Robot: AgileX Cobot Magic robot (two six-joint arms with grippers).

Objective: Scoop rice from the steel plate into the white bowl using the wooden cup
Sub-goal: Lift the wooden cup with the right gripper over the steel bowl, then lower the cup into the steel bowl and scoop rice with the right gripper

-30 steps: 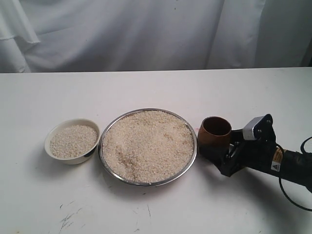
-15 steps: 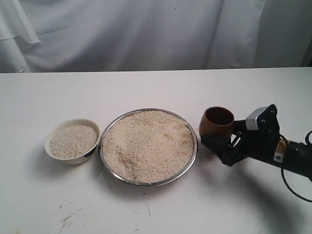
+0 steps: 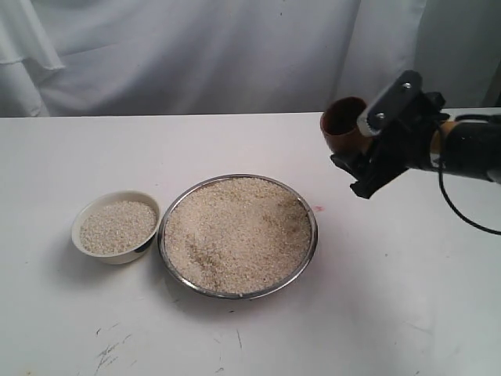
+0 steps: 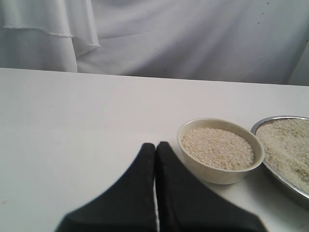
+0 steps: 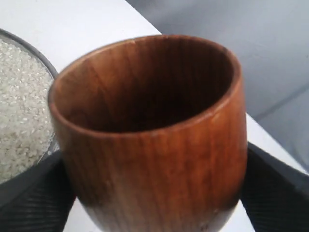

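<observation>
Right gripper [image 3: 351, 149] clasps the wooden cup [image 3: 343, 124] aloft, two o'clock from the steel plate [image 3: 235, 295], well clear of its rim; left gripper [image 4: 155, 147] pinched together.

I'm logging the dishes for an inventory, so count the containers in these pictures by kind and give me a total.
steel plate: 1
white bowl: 1
wooden cup: 1
Total: 3

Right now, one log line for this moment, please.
right gripper: holds cup, off table | left gripper: shut | rice: in plate, bowl
</observation>
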